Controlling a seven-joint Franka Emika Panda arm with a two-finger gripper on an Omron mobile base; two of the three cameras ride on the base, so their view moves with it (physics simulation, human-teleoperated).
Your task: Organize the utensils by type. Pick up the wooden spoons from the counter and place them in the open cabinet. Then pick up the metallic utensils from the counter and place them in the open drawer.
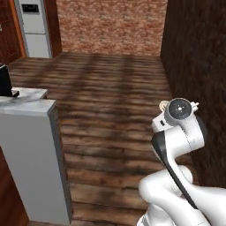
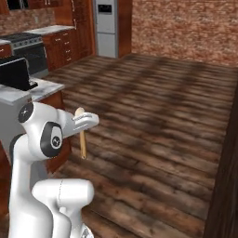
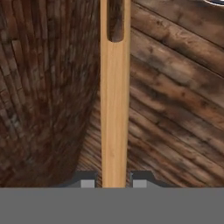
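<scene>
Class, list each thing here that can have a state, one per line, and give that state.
wooden spoon: held off the counter, clamped between the jaws, hanging over the floor.
gripper: shut on the spoon's handle.
counter: a dark item sits on it.

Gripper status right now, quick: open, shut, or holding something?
Gripper: shut on a wooden spoon, jaws on either side of its handle.

Even dim rendered light; soft floor (image 1: 110, 110) shadow bands; slight blur.
</scene>
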